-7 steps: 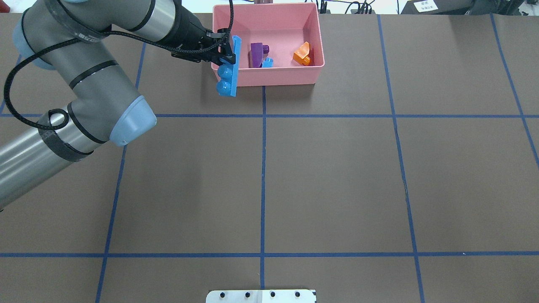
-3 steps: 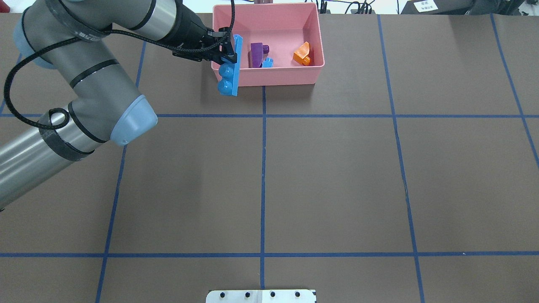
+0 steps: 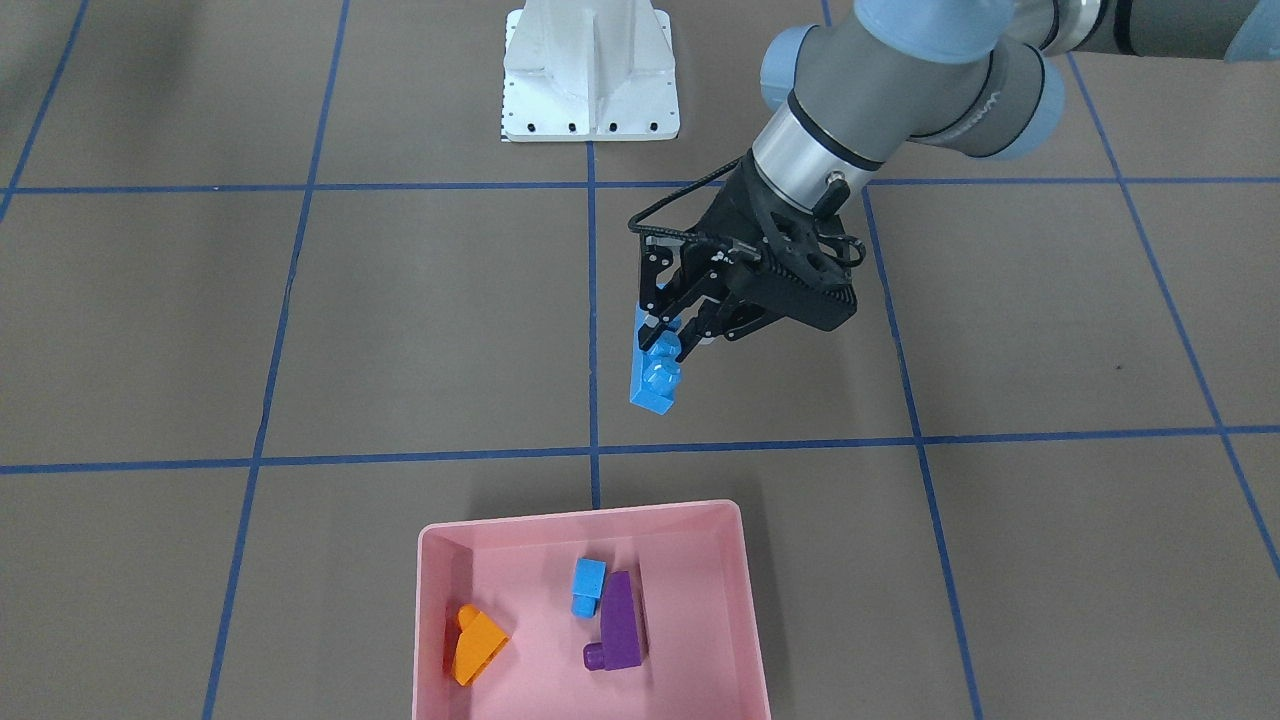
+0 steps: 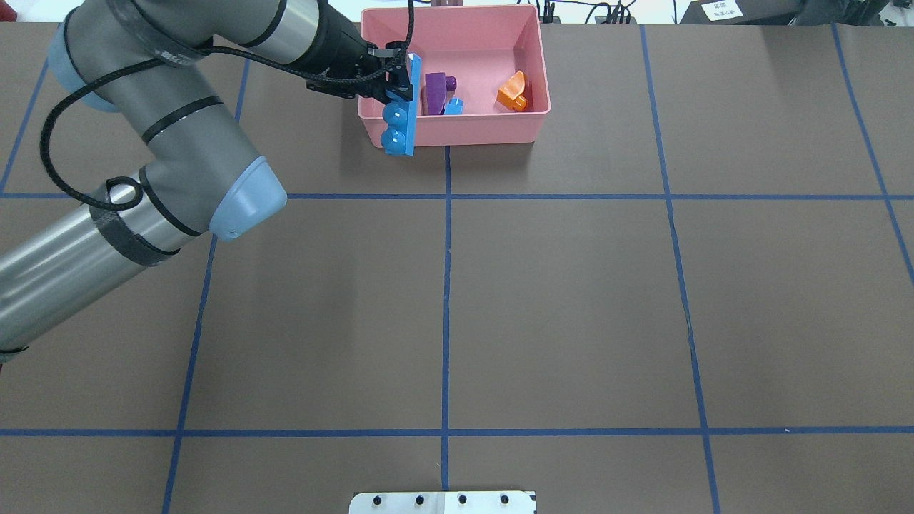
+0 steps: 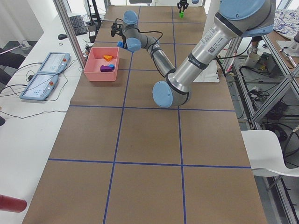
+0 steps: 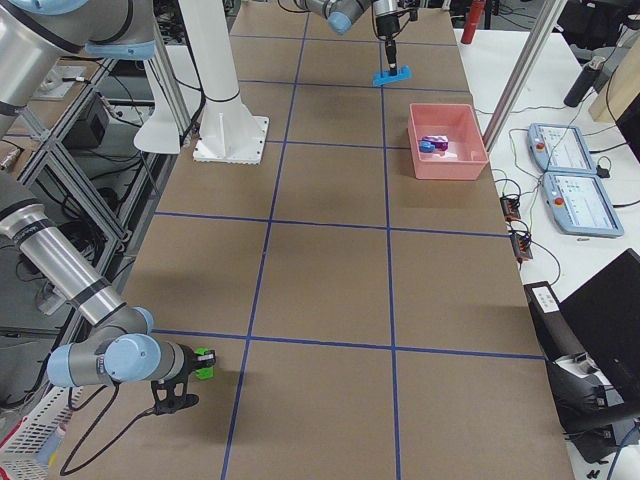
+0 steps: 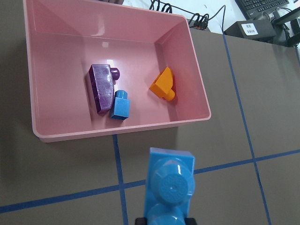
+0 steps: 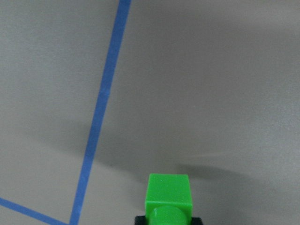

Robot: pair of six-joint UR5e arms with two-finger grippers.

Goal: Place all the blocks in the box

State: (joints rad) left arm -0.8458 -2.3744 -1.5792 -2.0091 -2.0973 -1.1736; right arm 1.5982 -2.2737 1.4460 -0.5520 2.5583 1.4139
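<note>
My left gripper (image 3: 665, 335) (image 4: 395, 82) is shut on the long blue block (image 3: 655, 378) (image 4: 400, 128) (image 7: 171, 187), which hangs roughly level in the air. In the overhead view it overlaps the front-left corner of the pink box (image 4: 464, 134) (image 3: 580, 512) (image 7: 117, 132); the left wrist view shows it just short of the near wall. Inside the box lie the purple wedge (image 4: 433, 91) (image 7: 101, 86), the small blue block (image 4: 454, 107) (image 7: 120, 105) and the orange wedge (image 4: 514, 91) (image 7: 164, 84). Far from the box, my right gripper (image 6: 190, 370) is shut on the green block (image 8: 168, 197) (image 6: 205, 361), low over the table.
The white base plate (image 3: 590, 85) (image 4: 443, 502) stands at the robot's side of the table. Blue tape lines grid the brown surface. Two control tablets (image 5: 46, 70) and cables lie beyond the table edge behind the box.
My left gripper has carried the long blue block slightly rightward and farther away, still at the box's front-left corner.
</note>
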